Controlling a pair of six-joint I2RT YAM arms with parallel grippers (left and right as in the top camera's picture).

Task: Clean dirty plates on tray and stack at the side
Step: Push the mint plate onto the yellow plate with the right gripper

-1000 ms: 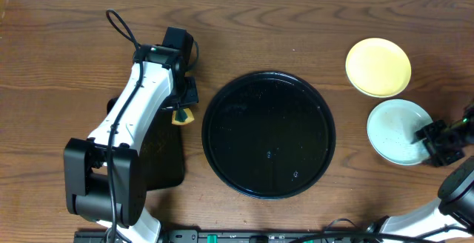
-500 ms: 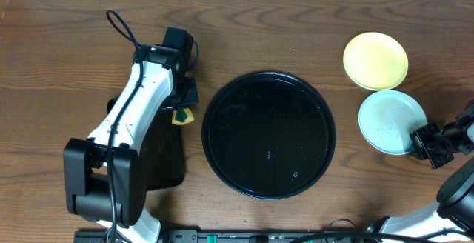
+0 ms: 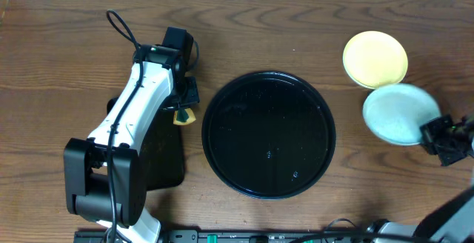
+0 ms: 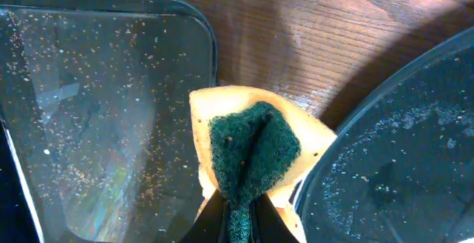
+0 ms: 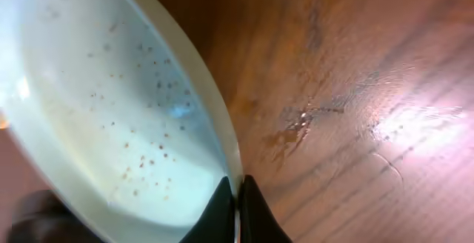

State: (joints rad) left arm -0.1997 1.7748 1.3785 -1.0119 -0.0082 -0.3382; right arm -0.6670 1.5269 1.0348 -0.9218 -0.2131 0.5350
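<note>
Right of the tray (image 3: 252, 117), right fingers (image 5: 220, 207) pinch the mint-blue plate (image 3: 396, 113) by its rim; left fingers (image 4: 209, 227) clamp a sponge (image 4: 255, 143).

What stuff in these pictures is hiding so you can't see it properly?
- Overhead: the left arm covers most of the small black tray.
- Left wrist view: the bottom edge hides all but the left hand's tips.
- Right wrist view: the blue plate, pinched by the right hand, runs off the left and bottom edges.
- Overhead: whether the blue plate touches the yellow plate cannot be told.
</note>
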